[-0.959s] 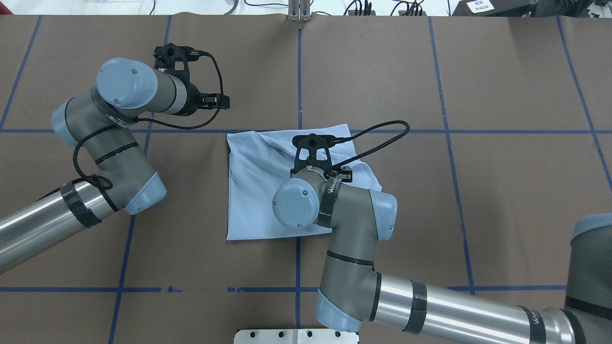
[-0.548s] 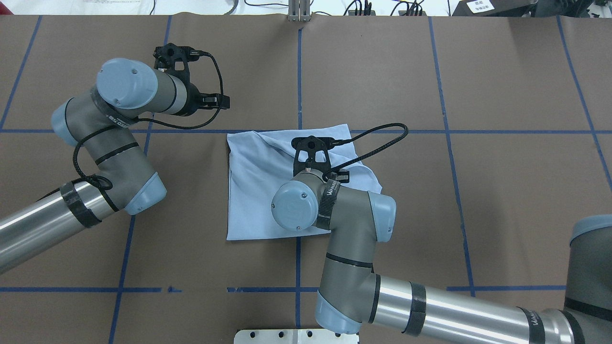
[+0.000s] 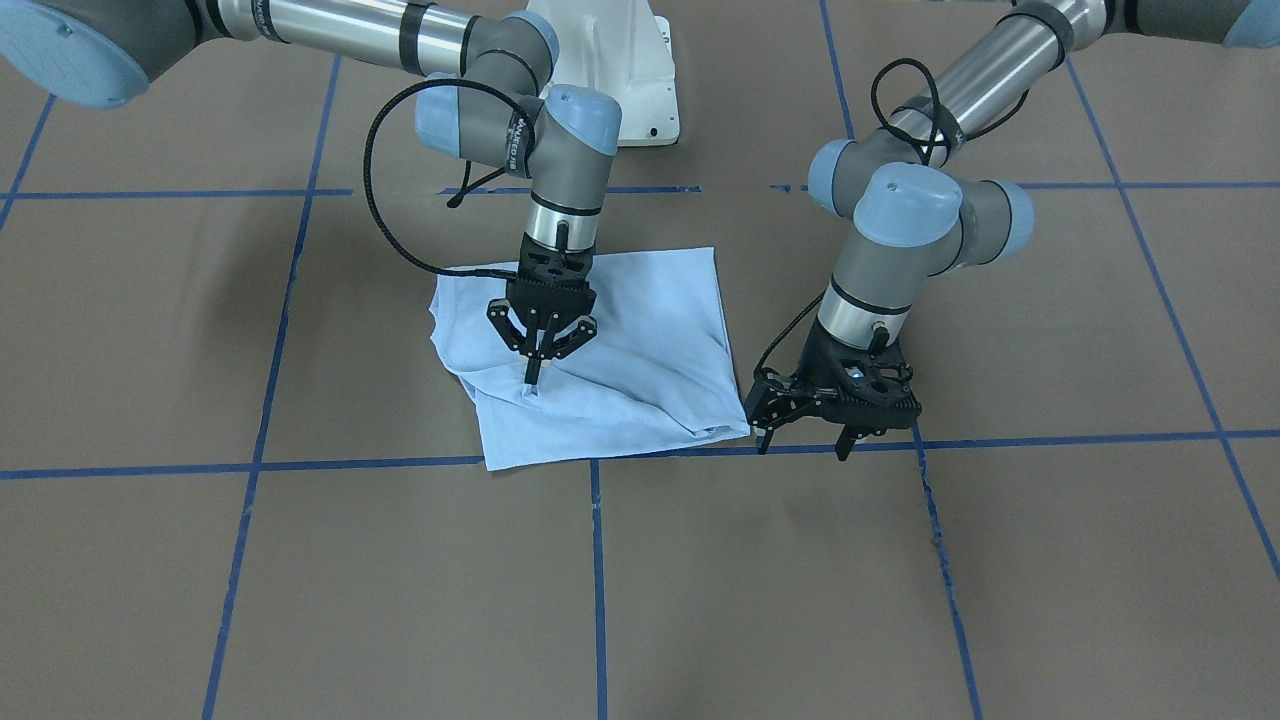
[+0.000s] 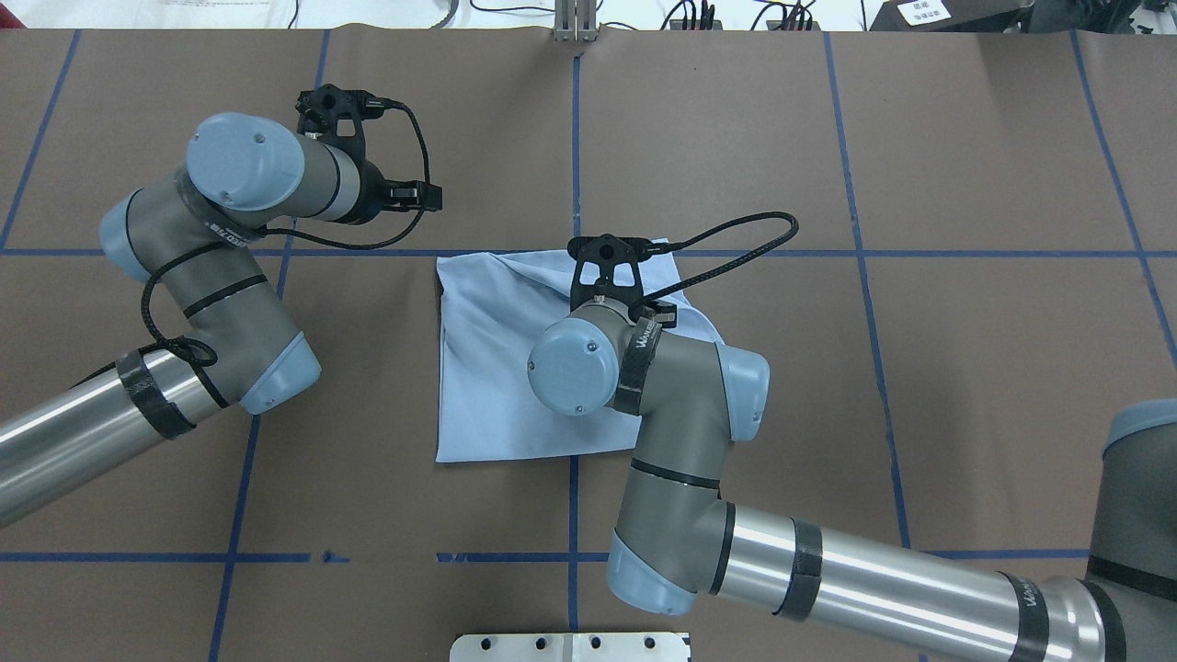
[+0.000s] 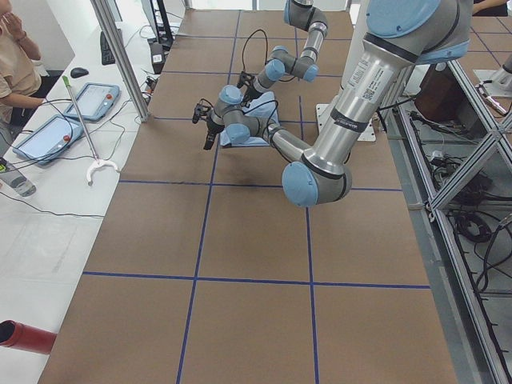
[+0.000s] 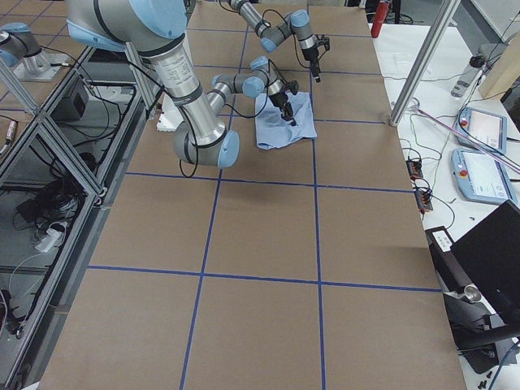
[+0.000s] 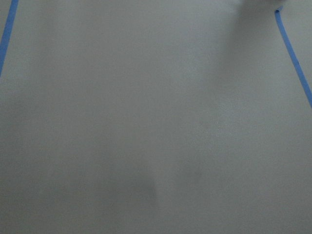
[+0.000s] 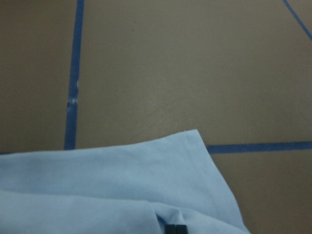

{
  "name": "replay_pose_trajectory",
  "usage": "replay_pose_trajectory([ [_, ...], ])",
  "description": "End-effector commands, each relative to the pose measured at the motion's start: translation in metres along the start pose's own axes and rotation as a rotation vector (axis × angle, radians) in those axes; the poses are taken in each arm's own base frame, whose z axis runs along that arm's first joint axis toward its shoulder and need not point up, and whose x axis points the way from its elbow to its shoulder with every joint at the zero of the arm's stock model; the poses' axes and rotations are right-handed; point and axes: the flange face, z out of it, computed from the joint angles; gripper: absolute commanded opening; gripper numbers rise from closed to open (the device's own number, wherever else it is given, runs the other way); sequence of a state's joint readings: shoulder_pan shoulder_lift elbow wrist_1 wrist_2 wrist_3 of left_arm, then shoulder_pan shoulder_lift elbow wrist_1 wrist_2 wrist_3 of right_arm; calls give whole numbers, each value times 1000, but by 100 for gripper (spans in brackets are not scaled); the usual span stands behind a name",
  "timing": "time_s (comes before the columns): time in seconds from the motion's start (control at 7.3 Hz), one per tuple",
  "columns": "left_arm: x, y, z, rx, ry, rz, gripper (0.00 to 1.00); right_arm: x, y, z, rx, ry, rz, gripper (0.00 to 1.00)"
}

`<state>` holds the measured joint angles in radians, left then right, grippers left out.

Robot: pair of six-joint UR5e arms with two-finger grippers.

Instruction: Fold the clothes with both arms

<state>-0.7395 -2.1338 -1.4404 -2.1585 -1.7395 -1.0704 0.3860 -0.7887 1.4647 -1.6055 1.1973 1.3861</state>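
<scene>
Table (image 4: 965, 368): brown covering marked into a grid by blue tape lines (image 4: 576, 138).
Left arm (image 4: 211, 276): comes in from the left and bends at the elbow, with its wrist turned down towards the table.
Left gripper (image 3: 803, 443): released, with the fingers spread wide and nothing between them. It hangs low over a tape line, just beside the T-shirt's far-left corner and apart from the cloth. The front-facing view shows the spread, while the overhead view hides most of it under the wrist.
Left wrist view: only bare table and two tape lines.
T-shirt (image 4: 487, 368): light blue and folded to a rough square. It lies at the middle of the table across the centre tape line, with its far edge along a cross line. The left part is flat and the far right part is rumpled.
Right gripper (image 3: 535, 378): clenched, with the fingertips meeting on a small pinch of the T-shirt's rumpled part. Only the front-facing view shows this, because in the overhead view the wrist covers it.
Right wrist view: a stitched hem corner of the T-shirt on the table, and one black fingertip (image 8: 175, 229) at the bottom edge.
Right arm (image 4: 680, 432): comes in from the near right, with its wrist over the T-shirt's near-right part.
Left side view: a person (image 5: 12, 56) stands at the edge beyond the table.
</scene>
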Motion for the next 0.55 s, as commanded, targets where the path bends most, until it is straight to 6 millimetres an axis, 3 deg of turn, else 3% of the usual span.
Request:
replay_pose_trajectory([
  [0.0,0,0,0,0,0,1,100,18,-37,17,27,40,26,0],
  [0.27,1,0,0,1,1,1,100,19,-41,30,36,37,34,0],
  [0.41,1,0,0,1,1,1,100,17,-36,47,40,17,41,0],
])
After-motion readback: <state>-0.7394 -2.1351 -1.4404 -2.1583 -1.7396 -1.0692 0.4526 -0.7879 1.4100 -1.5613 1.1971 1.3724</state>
